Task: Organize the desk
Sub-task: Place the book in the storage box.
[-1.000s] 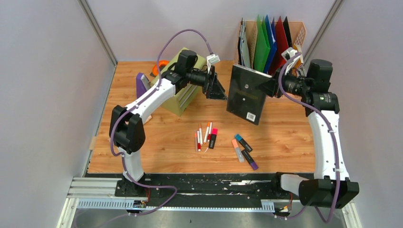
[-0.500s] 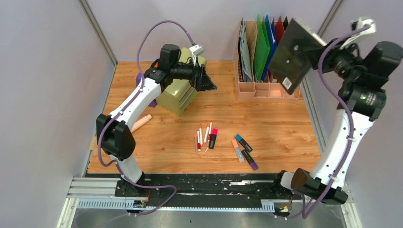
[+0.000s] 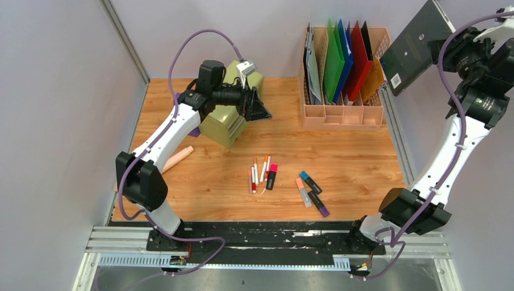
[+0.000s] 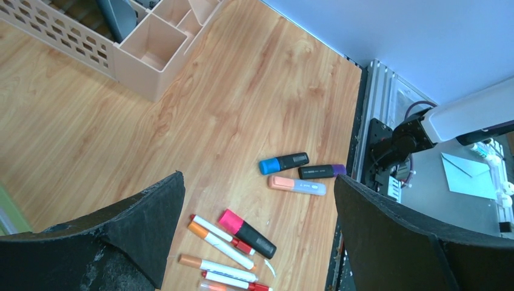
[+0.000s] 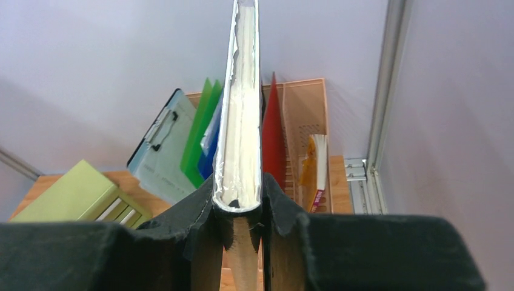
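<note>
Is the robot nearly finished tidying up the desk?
Not yet, roughly partway. Done: folders stand in the peach file rack. In hand: the right gripper is clamped on a black book, held up in the air near the rack. Left to do: pens and highlighters lie loose on the desk. The left gripper is open and empty beside the green drawer chest.

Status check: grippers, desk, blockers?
Left gripper open, empty, over desk. Right gripper shut on black notebook, high near file rack. Markers loose on desk. Nothing blocking.
</note>
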Controlling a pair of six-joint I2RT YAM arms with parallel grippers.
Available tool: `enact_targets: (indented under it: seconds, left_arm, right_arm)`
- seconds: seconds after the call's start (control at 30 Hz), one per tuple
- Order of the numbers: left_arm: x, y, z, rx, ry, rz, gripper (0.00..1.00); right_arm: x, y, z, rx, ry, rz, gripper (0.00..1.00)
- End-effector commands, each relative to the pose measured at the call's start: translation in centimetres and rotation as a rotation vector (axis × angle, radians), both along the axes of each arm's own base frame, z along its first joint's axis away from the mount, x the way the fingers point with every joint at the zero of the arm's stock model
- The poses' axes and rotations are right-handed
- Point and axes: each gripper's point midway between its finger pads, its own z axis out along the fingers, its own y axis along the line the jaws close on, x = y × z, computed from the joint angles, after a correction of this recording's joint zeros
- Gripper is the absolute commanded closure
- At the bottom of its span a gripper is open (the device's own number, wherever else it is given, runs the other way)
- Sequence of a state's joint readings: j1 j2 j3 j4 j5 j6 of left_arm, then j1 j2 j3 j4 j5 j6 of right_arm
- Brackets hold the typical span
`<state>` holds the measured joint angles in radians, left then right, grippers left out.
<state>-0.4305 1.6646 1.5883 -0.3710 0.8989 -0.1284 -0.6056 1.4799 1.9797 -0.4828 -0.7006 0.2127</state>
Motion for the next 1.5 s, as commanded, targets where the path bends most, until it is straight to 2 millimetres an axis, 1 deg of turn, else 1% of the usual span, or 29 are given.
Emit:
enact_targets:
  seconds: [0.0,0.13,0.17,0.27,0.4,0.53,0.73,0.83,0.97,1.07,1.13,1.23,1.47]
  left_arm:
    - [-0.6,0.7,2.0,-0.019,-0.072,-0.003,0.0]
    - [-0.3,0.6,1.8,-0.019,-0.065,-0.001,0.0]
    - [-0.2,0.6,1.8,-0.019,-0.062,-0.001,0.0]
    - [0.0,0.5,1.6,-0.022,-0.049,-0.002,0.0]
    - [0.3,0.3,1.5,-0.027,-0.034,-0.004,0.0]
    - [0.4,0.3,1.5,-0.03,-0.034,-0.004,0.0]
    - [0.7,0.3,1.2,-0.03,-0.029,-0.007,0.0]
    - [0.9,0.3,1.1,-0.03,-0.022,-0.009,0.0]
    - [1.2,0.2,0.8,-0.027,-0.012,-0.009,0.0]
    - [1.5,0.0,0.6,-0.024,-0.002,-0.01,0.0]
    - [1.7,0.0,0.5,-0.021,0.005,-0.009,0.0]
    - [1.9,-0.1,0.4,-0.021,0.014,-0.009,0.0]
    - [2.1,-0.1,0.1,-0.02,0.024,-0.011,0.0]
  right_arm:
    - [-0.5,-1.4,7.0,-0.107,-0.269,-0.108,1.0]
    - [1.1,-3.0,6.5,-0.101,-0.29,-0.148,1.0]
    - [1.6,-3.2,6.2,-0.099,-0.292,-0.146,1.0]
    - [3.4,-3.6,5.1,-0.082,-0.285,-0.138,1.0]
    - [6.4,-4.3,3.2,-0.058,-0.271,-0.129,1.0]
    - [8.9,-3.8,2.0,-0.066,-0.273,-0.109,1.0]
    - [12.7,-2.5,-0.6,-0.105,-0.249,-0.095,1.0]
    - [14.3,-1.9,-1.7,-0.128,-0.237,-0.089,1.0]
    - [15.9,-1.5,-2.9,-0.141,-0.223,-0.084,1.0]
    - [16.5,-1.6,-3.2,-0.143,-0.222,-0.09,1.0]
    - [16.6,-1.9,-2.9,-0.147,-0.225,-0.102,1.0]
    - [16.1,-2.0,-1.8,-0.161,-0.238,-0.11,1.0]
    - [14.0,-2.0,1.4,-0.166,-0.275,-0.12,1.0]
